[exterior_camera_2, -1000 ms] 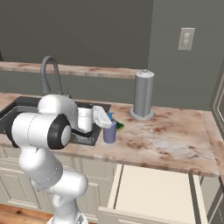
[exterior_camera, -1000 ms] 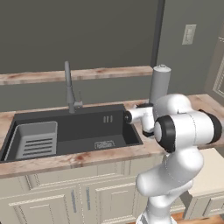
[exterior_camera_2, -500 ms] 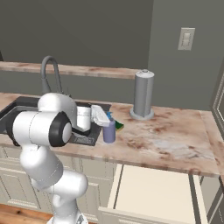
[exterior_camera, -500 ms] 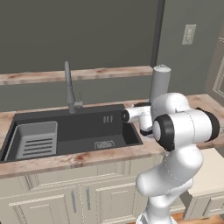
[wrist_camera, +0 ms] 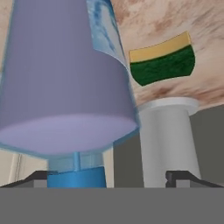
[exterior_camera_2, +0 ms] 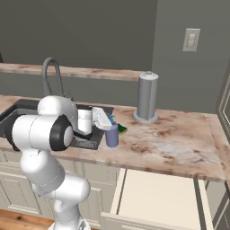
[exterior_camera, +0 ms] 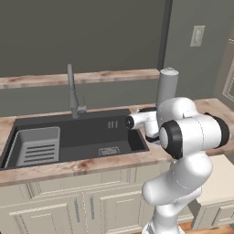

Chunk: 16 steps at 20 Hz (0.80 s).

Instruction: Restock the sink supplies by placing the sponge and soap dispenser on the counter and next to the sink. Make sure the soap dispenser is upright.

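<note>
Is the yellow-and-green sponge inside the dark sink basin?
No, the yellow-and-green sponge lies on the pinkish marble counter, as the hand view shows.

In the hand view the soap dispenser (wrist_camera: 65, 78) ran off the top and left edges, and the grey cylinder (wrist_camera: 168, 140) was cut by the bottom band; in the left base view the arm hid the cylinder's (exterior_camera: 167, 87) base

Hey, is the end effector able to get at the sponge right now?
Probably not directly: the soap dispenser stands upright between the open end effector and the sponge, which lies flat on the counter behind it.
</note>
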Available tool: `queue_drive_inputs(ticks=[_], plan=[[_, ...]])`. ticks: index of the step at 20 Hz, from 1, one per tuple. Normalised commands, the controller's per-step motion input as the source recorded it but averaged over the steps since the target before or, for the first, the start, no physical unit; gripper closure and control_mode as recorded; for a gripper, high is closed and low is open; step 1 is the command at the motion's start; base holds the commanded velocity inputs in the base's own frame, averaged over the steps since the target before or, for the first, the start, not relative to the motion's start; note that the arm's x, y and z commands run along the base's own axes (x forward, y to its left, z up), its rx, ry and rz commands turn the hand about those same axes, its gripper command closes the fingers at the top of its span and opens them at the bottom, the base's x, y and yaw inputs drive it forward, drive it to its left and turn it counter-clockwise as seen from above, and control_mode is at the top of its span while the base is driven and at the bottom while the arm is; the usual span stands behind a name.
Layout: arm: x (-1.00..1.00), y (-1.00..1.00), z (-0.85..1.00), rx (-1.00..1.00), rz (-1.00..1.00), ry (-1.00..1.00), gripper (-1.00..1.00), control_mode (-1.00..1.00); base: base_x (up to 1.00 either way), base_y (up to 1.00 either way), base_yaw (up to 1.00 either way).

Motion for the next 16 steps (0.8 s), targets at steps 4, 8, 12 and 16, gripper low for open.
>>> queue_drive_inputs(ticks=[4, 8, 12, 16], plan=[[-0.19, 0.00, 0.06, 0.00, 0.00, -0.08, -1.00, -1.00, 0.00, 0.00, 0.00], [-0.34, 0.00, 0.12, 0.00, 0.00, -0.09, -1.00, -1.00, 0.00, 0.00, 0.00], [-0.04, 0.04, 0.18, 0.00, 0.00, -0.04, -1.00, -1.00, 0.00, 0.00, 0.00], [-0.07, 0.00, 0.20, 0.00, 0.00, -0.04, -1.00, -1.00, 0.00, 0.00, 0.00]])
